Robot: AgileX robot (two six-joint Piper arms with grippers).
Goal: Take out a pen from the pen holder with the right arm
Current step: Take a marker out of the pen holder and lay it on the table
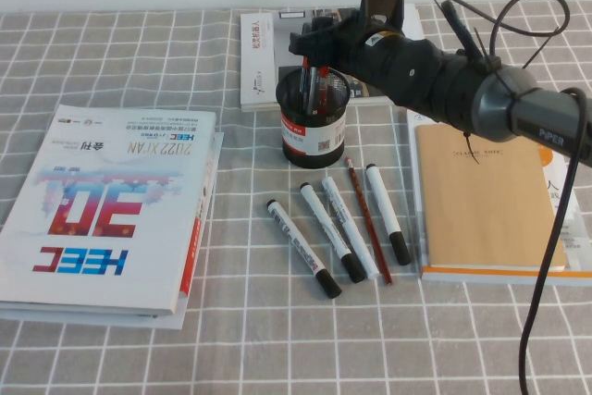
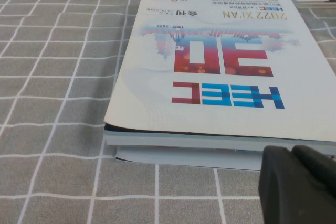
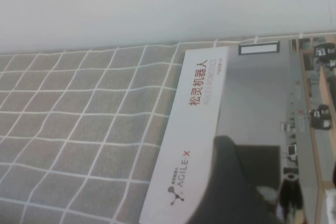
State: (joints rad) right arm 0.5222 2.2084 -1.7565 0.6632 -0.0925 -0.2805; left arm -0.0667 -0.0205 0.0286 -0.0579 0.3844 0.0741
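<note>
The pen holder (image 1: 313, 141), a black mesh cup with a red-and-white label too small to read, stands mid-table on the grey grid tablecloth (image 1: 111, 53). The pens (image 1: 313, 90) stand upright in it. The right gripper (image 1: 310, 48) hangs directly over their tops, and the right arm (image 1: 462, 90), marked "PIPER", reaches in from 3 o'clock. In the right wrist view its jaws stand apart: one dark finger (image 3: 231, 182) sits clear of a pen top (image 3: 289, 190).

Taking the holder as centre:
- **5 to 6 o'clock:** four white markers (image 1: 331, 233), three with black caps and one all white, and a slim red pen (image 1: 368, 219) lie fanned on the cloth, close together.
- **4 o'clock:** a kraft notebook (image 1: 481, 196) lies on a white book, its left edge just beside the rightmost marker.
- **11 to 12 o'clock:** a brochure (image 1: 264, 62) reading "AGILE·X" and "松灵机器人" lies just behind the holder.
- **8 o'clock:** a book stack (image 1: 111, 219) printed "HEEC", "2022 XI'AN" and a large "30" lies well apart from the holder.

Bare cloth lies at 9 to 10 o'clock, and along the near edge past the markers.

The left gripper (image 2: 292, 156) shows only in its wrist view, near the stack's edge, jaws together and holding nothing.
</note>
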